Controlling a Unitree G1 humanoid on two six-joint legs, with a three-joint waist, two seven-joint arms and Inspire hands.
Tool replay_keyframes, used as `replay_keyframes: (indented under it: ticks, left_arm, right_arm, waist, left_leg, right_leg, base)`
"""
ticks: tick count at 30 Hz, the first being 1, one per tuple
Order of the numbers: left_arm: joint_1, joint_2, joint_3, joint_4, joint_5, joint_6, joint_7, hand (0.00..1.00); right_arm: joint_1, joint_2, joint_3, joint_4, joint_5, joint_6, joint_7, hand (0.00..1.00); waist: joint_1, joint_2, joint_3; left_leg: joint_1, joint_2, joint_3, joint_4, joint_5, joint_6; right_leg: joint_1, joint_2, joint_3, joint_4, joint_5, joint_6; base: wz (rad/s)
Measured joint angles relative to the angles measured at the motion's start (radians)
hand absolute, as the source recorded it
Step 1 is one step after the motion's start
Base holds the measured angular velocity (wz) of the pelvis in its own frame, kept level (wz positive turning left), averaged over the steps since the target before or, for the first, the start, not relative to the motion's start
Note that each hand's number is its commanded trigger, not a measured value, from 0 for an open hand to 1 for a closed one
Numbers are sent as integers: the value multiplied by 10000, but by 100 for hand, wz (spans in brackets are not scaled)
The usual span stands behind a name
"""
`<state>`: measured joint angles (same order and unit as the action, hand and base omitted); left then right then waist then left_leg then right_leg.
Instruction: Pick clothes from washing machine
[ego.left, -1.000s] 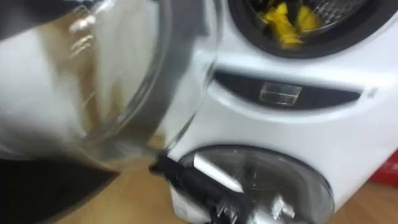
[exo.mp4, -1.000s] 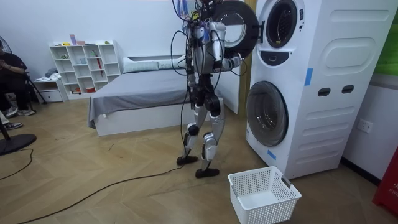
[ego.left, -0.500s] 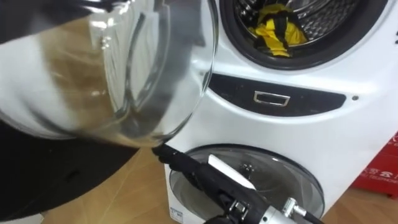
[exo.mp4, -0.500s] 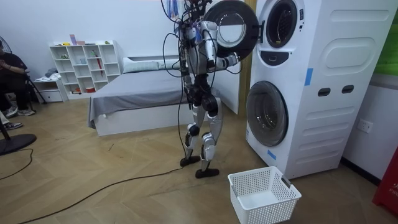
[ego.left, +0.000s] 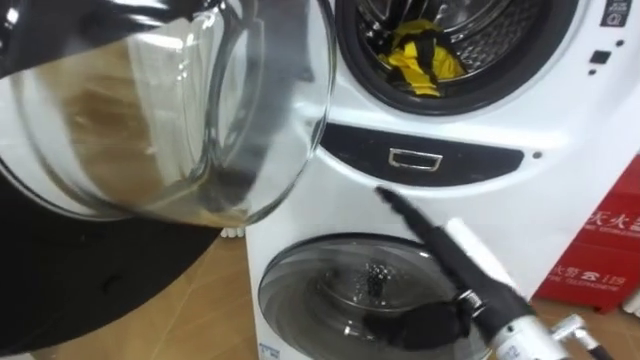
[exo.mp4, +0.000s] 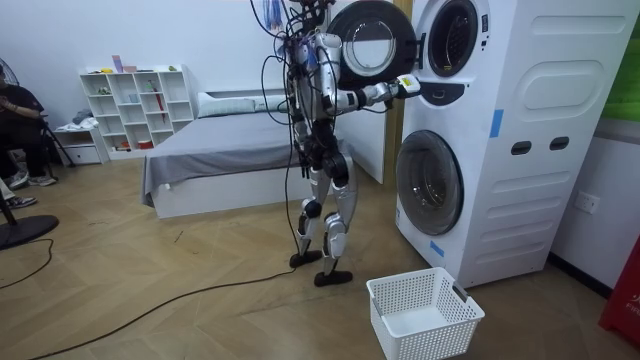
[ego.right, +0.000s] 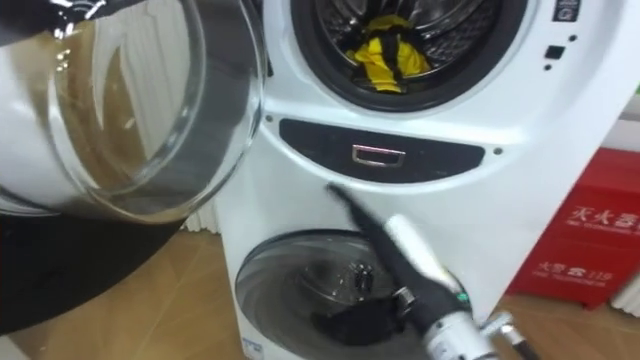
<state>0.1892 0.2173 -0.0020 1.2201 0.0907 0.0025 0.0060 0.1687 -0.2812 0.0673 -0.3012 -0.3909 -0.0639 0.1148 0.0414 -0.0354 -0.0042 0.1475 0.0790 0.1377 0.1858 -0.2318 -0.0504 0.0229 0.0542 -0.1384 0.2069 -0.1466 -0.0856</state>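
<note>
Two white machines stand stacked, and the robot stands upright on the wooden floor (exo.mp4: 150, 270) facing them, at the room view's right. The upper washing machine (ego.left: 570, 120) has its round door (ego.left: 180, 120) swung wide open toward the robot's left, and the door's clear glass bowl bulges close to the camera. Inside the open drum (ego.left: 500, 40) lies the yellow cloth (ego.left: 415, 62), bunched near the front lip with a few dark folds in it; nothing touches it.

The right hand (ego.left: 412, 222) is raised on an outstretched arm that comes in from the lower right. It hangs just under the dark strip (ego.left: 480, 162) between the two machines, below the drum's mouth and well apart from the cloth. The hand is blurred, but its fingers (ego.left: 388, 198) read as one narrow dark streak, stretched out straight and pressed together, pointing up toward the robot's left and holding nothing.

Below, the lower machine (ego.left: 300, 250) has its round glass door (ego.left: 330, 290) closed. A red box (ego.left: 600, 250) stands on the floor to the right of the machines. In the room view a white basket (exo.mp4: 425, 312) sits on the floor before the lower machine. A bed (exo.mp4: 230, 150) and a white shelf (exo.mp4: 135, 105) stand behind the robot, and a person (exo.mp4: 15, 120) sits at the room view's left edge.
</note>
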Motion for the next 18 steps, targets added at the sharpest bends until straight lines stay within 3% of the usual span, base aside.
replay_keyframes:
  ticks: [3,4,12,18]
  left_arm:
    - [38,-7,-3,94,-4,14,-2,0]
    - [35,-7,16,91,-4,14,-2,0]
    - [87,-9,386,-215,40,204,35,0]
    - [41,-19,556,-234,395,223,-2,0]
  right_arm:
    - [-373,-6,-332,-233,-239,1,-364,0]
    - [-547,-8,-469,-343,-264,-2,-458,0]
    - [-1580,-44,-593,-538,-503,28,-1141,0]
    - [-2280,-398,-599,-548,-648,95,-1183,0]
  waist:
    - [-155,-103,20]
    - [-157,-121,61]
    - [-70,-266,80]
    - [-50,-344,54]
  left_leg:
    - [37,-4,18,-56,0,0]
    - [47,-2,18,-87,0,0]
    - [142,3,20,-208,1,0]
    - [188,7,21,-219,1,0]
  right_leg:
    - [-4,5,19,-14,1,9]
    - [-12,15,22,-20,1,9]
    - [114,45,5,-141,6,14]
    - [115,65,44,-219,12,25]
  base:
    - [-4]
    - [0]
    - [0]
    - [-3]
